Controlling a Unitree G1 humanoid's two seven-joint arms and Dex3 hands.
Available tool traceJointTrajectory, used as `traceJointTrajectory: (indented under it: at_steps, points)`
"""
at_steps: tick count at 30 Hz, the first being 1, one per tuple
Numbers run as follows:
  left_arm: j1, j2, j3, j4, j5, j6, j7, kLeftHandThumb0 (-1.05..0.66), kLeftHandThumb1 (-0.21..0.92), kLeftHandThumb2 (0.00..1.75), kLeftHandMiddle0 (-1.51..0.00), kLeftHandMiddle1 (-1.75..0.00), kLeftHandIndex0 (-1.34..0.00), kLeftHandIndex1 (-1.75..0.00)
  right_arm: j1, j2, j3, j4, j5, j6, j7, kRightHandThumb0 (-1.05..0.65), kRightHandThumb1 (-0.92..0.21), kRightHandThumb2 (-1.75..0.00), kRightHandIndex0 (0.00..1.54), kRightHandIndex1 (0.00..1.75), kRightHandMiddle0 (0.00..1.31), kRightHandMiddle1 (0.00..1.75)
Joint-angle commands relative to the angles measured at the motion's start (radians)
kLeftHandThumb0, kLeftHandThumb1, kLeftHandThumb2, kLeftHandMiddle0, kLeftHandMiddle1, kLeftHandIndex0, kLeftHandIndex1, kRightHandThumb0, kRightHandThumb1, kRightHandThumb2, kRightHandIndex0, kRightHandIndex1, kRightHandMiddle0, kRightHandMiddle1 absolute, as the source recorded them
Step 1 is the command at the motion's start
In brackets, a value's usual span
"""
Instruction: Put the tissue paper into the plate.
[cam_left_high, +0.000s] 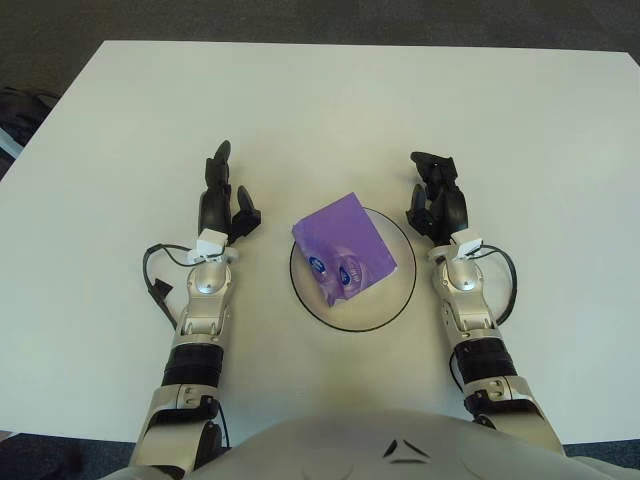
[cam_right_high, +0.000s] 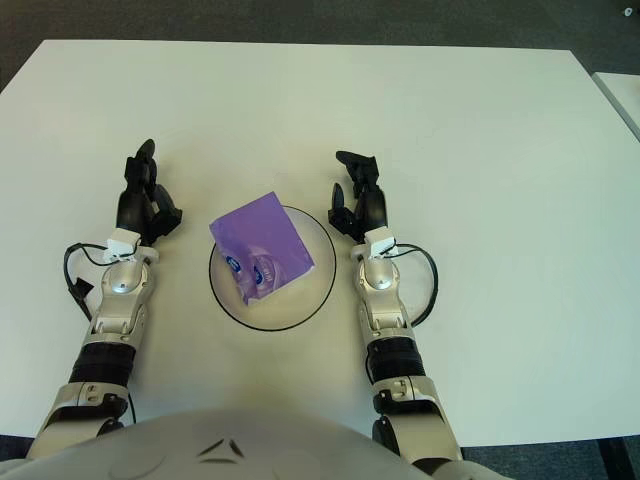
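A purple tissue pack (cam_left_high: 343, 251) with a printed face lies in the clear round plate (cam_left_high: 400, 297) near the table's front, its upper corner jutting over the plate's back-left rim. My left hand (cam_left_high: 220, 193) is left of the plate, fingers stretched out and holding nothing. To the plate's right, my right hand (cam_left_high: 438, 195) has its fingers spread and is empty as well. Neither hand touches the pack or the plate.
The white table (cam_left_high: 330, 110) stretches far behind and to both sides of the plate. A dark floor shows beyond its back edge, with a dark object (cam_left_high: 15, 115) off the left edge.
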Motion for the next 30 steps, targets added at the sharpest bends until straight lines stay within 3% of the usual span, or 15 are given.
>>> traceJointTrajectory:
  at_steps: [1,14,30]
  points:
    - [0.089,-0.002,-0.015,0.071,0.019,0.081,0.000,-0.74,0.92,1.00,-0.18,-0.04,0.00,-0.53,0.190,-0.007,0.026,-0.001,-0.044,0.285,0.005,-0.63,-0.92,-0.74,0.21,0.38,0.00,0.83]
    - [0.104,0.014,-0.031,0.054,0.031,0.088,-0.013,-0.76,0.92,0.97,-0.20,-0.04,0.00,-0.62,0.218,-0.025,0.065,-0.186,-0.089,0.535,0.028,-0.69,-0.92,-0.79,0.19,0.35,0.00,0.71]
    - [0.108,0.040,-0.041,0.066,0.031,0.106,-0.030,-0.75,0.92,0.95,-0.21,-0.04,0.00,-0.71,0.233,-0.014,0.075,-0.280,-0.088,0.630,0.026,-0.68,-0.92,-0.78,0.24,0.37,0.00,0.73]
